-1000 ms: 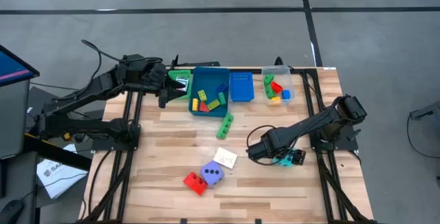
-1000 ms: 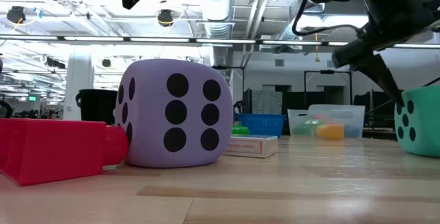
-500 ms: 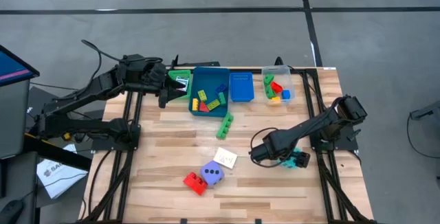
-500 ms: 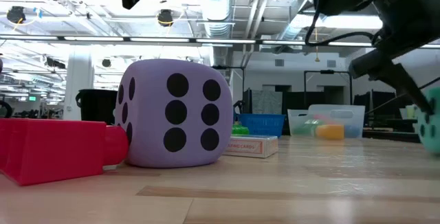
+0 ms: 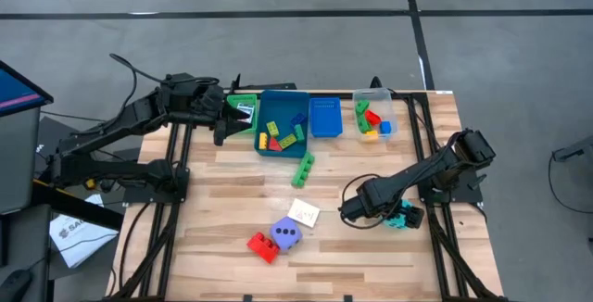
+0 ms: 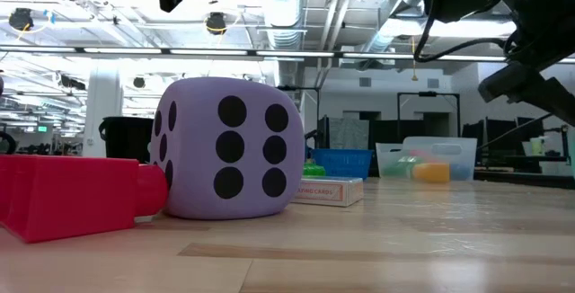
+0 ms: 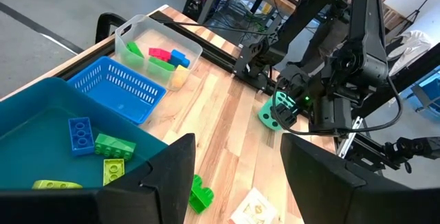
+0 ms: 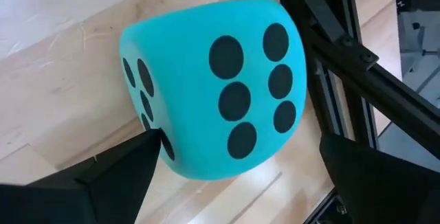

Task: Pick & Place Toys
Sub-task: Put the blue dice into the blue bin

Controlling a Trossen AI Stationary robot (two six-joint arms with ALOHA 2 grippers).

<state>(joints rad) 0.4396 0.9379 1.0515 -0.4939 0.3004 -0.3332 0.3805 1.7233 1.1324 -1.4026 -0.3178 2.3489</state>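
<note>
While the left arm is waiting over the back left corner of the counter [image 5: 232, 200], beside the teal bin [image 5: 281, 124], the right gripper [image 5: 397, 217] is reaching low at the counter's right edge, its fingers [image 8: 110, 176] standing wide apart on either side of the teal dice cube [image 8: 216, 86]. The cube is sitting on the wood right at that edge, next to the black frame rail, and the fingers are flanking it without clamping it. The left gripper [image 7: 237, 162] is hovering just beside the teal bin with its fingers partly open and nothing between them.

Relative to the teal bin: red, yellow, green and blue bricks are lying inside it; the blue basket [image 5: 325, 117] is touching its right side; the clear tray [image 5: 374, 115] with more bricks is sitting further right, beyond the basket; a green brick [image 5: 303, 168] is lying on the counter just in front of it. Well in front of the bin, near the counter's front edge, the white card box [image 5: 304, 213], the purple dice cube [image 5: 286, 233] and the red brick [image 5: 263, 245] are grouped together, the red brick touching the purple cube in the low view.
</note>
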